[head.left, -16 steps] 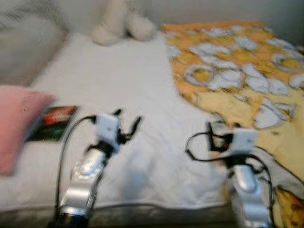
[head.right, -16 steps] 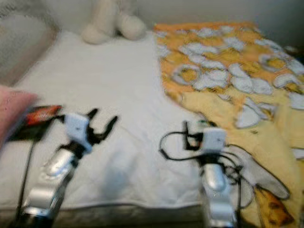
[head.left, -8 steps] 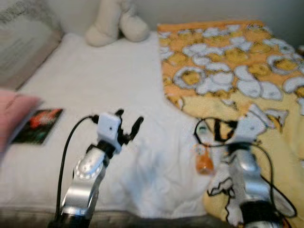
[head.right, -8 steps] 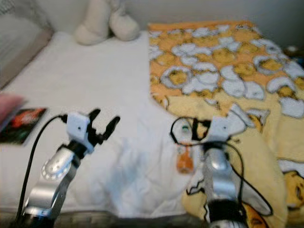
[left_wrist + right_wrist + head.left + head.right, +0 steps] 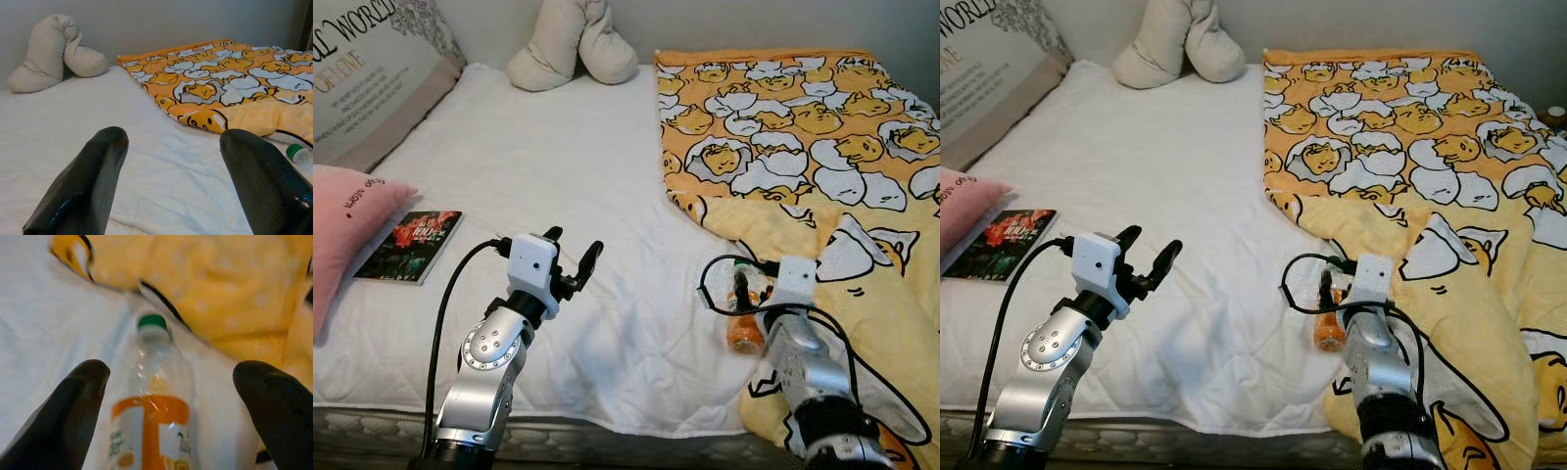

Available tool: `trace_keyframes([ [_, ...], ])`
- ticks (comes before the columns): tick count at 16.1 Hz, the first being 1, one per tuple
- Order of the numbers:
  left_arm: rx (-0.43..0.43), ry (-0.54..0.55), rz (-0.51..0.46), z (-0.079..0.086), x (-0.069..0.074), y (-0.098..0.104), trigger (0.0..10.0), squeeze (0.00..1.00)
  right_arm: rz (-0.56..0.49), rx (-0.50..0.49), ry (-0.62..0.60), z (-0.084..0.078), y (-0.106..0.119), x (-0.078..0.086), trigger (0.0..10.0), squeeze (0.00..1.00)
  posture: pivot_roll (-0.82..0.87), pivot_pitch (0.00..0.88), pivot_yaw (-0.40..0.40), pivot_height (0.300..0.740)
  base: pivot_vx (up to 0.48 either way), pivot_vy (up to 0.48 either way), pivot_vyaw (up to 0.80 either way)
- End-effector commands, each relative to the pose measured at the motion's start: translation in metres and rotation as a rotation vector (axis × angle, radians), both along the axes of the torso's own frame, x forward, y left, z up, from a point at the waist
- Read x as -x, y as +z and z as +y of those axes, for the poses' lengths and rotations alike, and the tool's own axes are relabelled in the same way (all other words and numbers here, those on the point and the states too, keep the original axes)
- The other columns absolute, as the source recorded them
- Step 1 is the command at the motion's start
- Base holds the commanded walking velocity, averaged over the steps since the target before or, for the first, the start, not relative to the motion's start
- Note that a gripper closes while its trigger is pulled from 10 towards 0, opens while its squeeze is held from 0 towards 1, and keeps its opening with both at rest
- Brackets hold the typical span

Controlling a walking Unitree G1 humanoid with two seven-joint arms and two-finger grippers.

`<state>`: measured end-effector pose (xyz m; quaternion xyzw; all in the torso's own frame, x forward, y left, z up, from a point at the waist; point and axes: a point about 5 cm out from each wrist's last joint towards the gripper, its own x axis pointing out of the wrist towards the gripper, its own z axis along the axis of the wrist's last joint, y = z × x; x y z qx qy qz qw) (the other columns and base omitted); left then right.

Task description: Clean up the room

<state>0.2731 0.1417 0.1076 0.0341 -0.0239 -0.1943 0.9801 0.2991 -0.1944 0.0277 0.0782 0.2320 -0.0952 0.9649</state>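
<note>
1. Count: one bottle (image 5: 152, 401), one book (image 5: 410, 246), one pink cushion (image 5: 347, 235), one printed grey pillow (image 5: 374, 83), one cream bolster pillow (image 5: 573, 44), one patterned blanket (image 5: 822, 137), all on one bed (image 5: 558, 176).
2. The bottle is clear plastic, cylindrical, with a green screw cap and an orange-and-white label. It lies on its side on the white sheet, just beside the blanket's hem, cap pointing away from the right gripper.
3. Right gripper (image 5: 171, 387): released, fingers spread wide. The bottle lies directly ahead, between the two black fingertips (image 5: 78, 396), with a gap on both sides; whether either touches it cannot be told.
4. Left gripper (image 5: 570, 264): released, fingers apart, holding nothing, raised over bare sheet. The bottle is well off to its right; its cap shows at the edge of the left wrist view.
5. The book, a thin flat paperback with a dark floral cover, lies to the left of the left gripper, near the pink cushion.
6. The sheet is white, quilted and lightly creased ahead of the left gripper.
7. The blanket is soft orange-yellow fabric printed with cartoon eggs, and covers the bed ahead and to the right of the right gripper.
8. The bolster, plain cream cloth folded double, rests far ahead of the left gripper against the wall.
</note>
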Motion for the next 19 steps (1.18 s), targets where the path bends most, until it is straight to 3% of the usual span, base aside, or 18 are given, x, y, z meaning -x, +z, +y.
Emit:
trace_keyframes([
  [1,-0.009,0.010,-0.018,0.003,-0.002,0.007,10.0,0.00,0.023,-0.041,-0.014,0.003,-0.001,-0.003,10.0,0.00,-0.05,0.000,0.077,0.736,0.000,0.000,0.00],
  [5,-0.019,0.011,-0.015,0.002,-0.006,0.007,10.0,0.00,0.156,-0.138,-0.010,0.008,-0.018,0.003,10.0,0.00,-0.05,0.000,0.074,0.736,0.000,0.000,0.00],
  [6,-0.018,0.017,-0.012,0.003,-0.007,0.007,10.0,0.00,0.179,-0.140,0.018,0.011,-0.021,0.002,0.0,0.00,-0.04,0.000,0.073,0.736,0.000,0.000,0.00],
  [15,-0.030,0.046,0.013,0.001,-0.015,0.002,10.0,0.00,0.093,-0.088,0.083,0.013,-0.012,-0.001,0.0,0.00,-0.07,0.000,0.068,0.736,0.000,0.000,0.00],
  [19,0.004,0.106,0.078,0.003,-0.014,-0.008,10.0,0.00,-0.123,0.002,0.128,0.019,0.009,0.005,0.0,0.00,-0.07,0.000,0.066,0.736,0.000,0.000,0.00],
])
